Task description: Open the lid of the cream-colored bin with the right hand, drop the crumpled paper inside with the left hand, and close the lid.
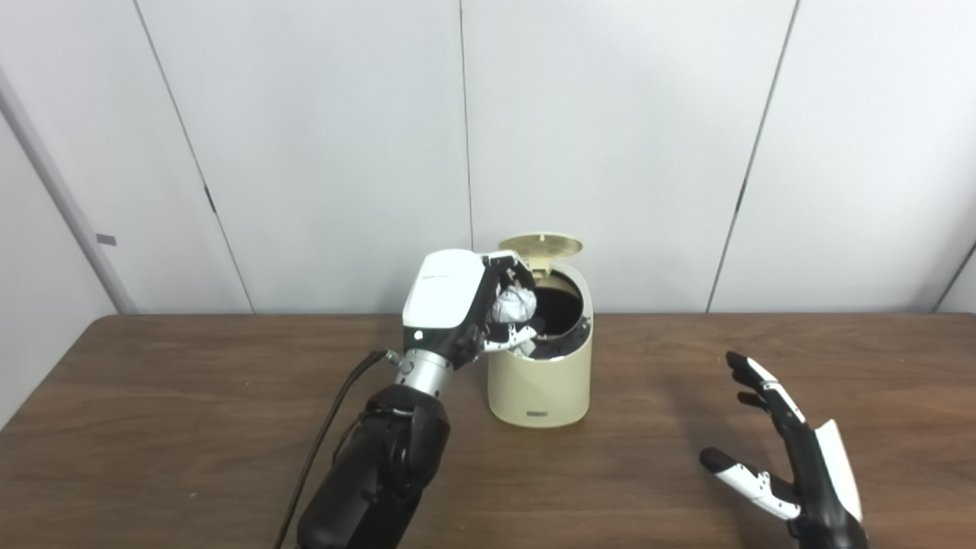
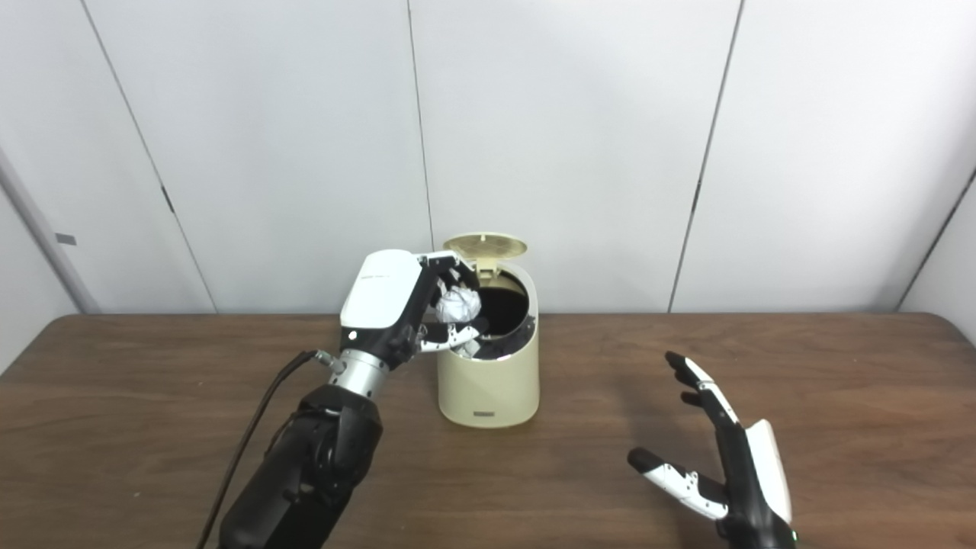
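The wooden table (image 1: 191, 427) is being occupied at its far centre by the cream-colored bin (image 1: 540, 381), its lid (image 1: 540, 245) being held raised at the far rim. The right hand (image 1: 793, 457) is being kept empty, fingers spread, near right. The crumpled paper (image 1: 512, 305) is being gripped by the left hand (image 1: 457, 305) over the bin's left rim.

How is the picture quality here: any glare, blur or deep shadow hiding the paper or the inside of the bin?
Left eye view: even, soft light and no glare; the crumpled paper in the left hand is bright and slightly washed out. The bin interior reads as a dark void below the raised lid. Right eye view: same soft focus; the open right hand throws a faint shadow on the table.
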Motion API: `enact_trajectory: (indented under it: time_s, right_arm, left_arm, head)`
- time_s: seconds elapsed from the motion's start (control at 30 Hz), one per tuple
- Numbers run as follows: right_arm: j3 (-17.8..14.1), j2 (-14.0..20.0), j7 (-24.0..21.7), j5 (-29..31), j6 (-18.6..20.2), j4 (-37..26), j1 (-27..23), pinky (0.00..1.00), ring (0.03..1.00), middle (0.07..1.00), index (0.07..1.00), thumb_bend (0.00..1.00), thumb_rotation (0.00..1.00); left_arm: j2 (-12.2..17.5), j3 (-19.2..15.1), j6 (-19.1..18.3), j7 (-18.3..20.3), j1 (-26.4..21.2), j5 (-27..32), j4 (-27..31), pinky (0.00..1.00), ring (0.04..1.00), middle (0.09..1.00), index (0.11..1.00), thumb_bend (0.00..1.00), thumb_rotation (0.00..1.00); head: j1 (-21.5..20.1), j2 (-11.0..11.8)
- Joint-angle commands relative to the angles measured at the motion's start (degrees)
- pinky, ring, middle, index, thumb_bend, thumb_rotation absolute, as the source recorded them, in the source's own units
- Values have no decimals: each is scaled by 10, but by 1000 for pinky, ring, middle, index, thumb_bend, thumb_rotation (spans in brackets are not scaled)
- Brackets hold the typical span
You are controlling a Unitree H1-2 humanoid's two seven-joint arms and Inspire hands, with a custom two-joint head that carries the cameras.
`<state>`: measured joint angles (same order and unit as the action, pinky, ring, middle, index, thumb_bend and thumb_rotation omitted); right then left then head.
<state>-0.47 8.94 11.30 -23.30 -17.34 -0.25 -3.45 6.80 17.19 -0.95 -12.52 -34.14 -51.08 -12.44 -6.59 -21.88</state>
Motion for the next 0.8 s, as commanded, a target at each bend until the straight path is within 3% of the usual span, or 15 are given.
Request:
enact_trajectory:
  time_s: [0.0,0.6,0.77]
  right_arm:
    - [23,-43,8,7,-8,16,14,790,859,869,853,857,790]
    - [28,-50,11,1,-5,11,15,807,867,874,854,850,785]
    - [28,-50,9,-2,0,7,15,803,868,877,858,848,789]
  left_arm:
    - [-2,4,10,-18,-35,-5,0,309,401,471,537,470,0]
    - [-13,23,14,-35,-54,4,-27,321,404,471,542,470,0]
    - [-10,28,7,-22,-56,2,-22,325,417,483,539,473,0]
  head:
    - [-2,0]
    - [-10,-1]
    - [-8,-1]
